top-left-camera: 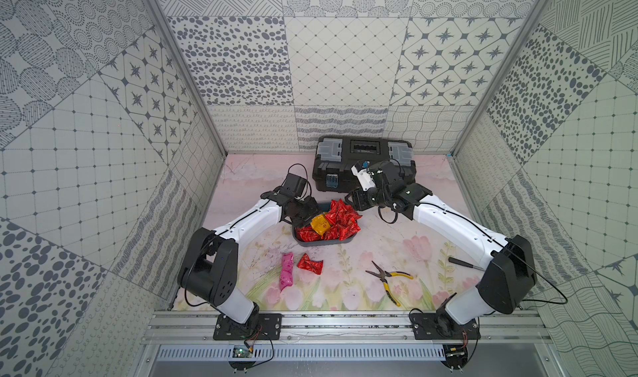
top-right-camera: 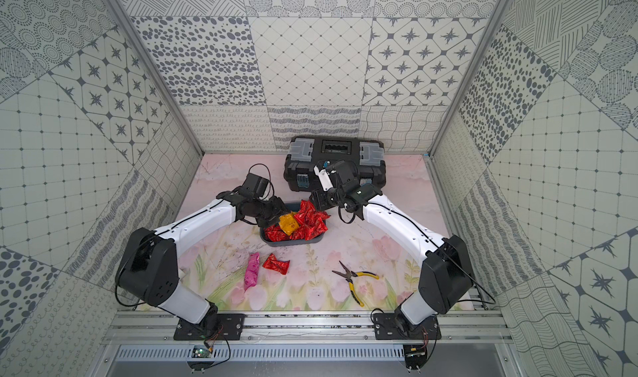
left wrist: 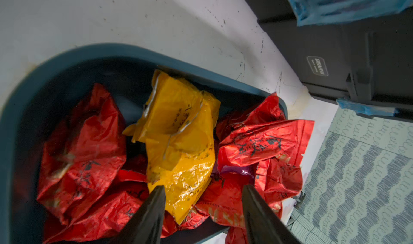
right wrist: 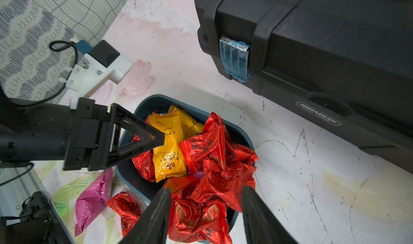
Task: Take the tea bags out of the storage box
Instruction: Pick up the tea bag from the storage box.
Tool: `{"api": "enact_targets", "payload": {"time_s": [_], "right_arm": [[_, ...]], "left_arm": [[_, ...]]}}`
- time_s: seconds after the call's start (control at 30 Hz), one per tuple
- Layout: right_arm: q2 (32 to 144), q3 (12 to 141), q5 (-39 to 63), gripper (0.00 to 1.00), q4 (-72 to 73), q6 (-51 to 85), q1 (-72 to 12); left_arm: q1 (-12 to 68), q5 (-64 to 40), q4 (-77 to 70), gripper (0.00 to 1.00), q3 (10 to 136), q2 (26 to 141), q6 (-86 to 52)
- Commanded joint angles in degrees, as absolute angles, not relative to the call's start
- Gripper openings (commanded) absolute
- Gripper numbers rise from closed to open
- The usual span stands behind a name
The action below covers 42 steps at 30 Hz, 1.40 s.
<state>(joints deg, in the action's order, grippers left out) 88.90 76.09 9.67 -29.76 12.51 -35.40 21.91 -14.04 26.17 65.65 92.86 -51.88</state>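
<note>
Fingers [left wrist: 154, 204] of left gripper [left wrist: 202, 193] sit half-open, empty, straddling crinkly yellow-orange foil tea bag [left wrist: 178, 137] at frame lower-centre; slick foil could slip when closing.

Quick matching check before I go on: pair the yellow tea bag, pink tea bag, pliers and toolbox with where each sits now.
1. yellow-orange foil tea bag
2. pink foil tea bag
3. yellow-handled metal pliers
4. large black plastic toolbox

a. floral tabletop, right-arm side
b. by the back wall
c. in the shallow teal plastic storage box
d. tabletop, left-arm side

Pairs: 1-c, 2-d, 3-a, 4-b
</note>
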Motion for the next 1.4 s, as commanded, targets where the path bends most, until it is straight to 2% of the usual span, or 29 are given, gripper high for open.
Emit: {"api": "enact_targets", "payload": {"time_s": [0.0,0.2,0.47,0.63,0.83,0.93,1.17,1.37], "right_arm": [[89.11,76.79,14.41,0.55,-27.31,10.84,-33.93],[89.12,75.81,13.71,0.55,-26.45,11.82,-32.78],[88.35,75.96,10.61,0.54,-25.40,18.55,-32.70],[87.37,75.22,8.70,0.53,-25.40,20.65,-32.70],[87.12,75.38,8.20,0.53,-25.80,22.06,-32.69],[86.80,75.50,7.88,0.53,-26.03,22.57,-32.70],[86.40,76.02,8.64,0.52,-26.45,21.79,-32.70],[87.33,77.67,15.01,0.52,-26.54,17.56,-32.78]], "left_arm": [[23.39,-6.87,30.91,0.62,67.87,94.20,-49.92],[23.58,-2.29,31.10,0.71,67.17,93.50,-49.25],[21.54,-2.68,29.56,0.71,67.72,95.73,-44.53],[20.61,-6.52,24.20,0.61,67.31,98.15,-42.87],[20.61,-8.91,21.39,0.38,67.16,99.15,-41.51],[20.55,-9.42,21.25,0.23,67.37,98.49,-40.14],[20.63,-8.56,21.69,0.00,66.17,93.41,-36.93],[20.43,-7.56,26.10,0.00,65.84,86.34,-31.43]]}}
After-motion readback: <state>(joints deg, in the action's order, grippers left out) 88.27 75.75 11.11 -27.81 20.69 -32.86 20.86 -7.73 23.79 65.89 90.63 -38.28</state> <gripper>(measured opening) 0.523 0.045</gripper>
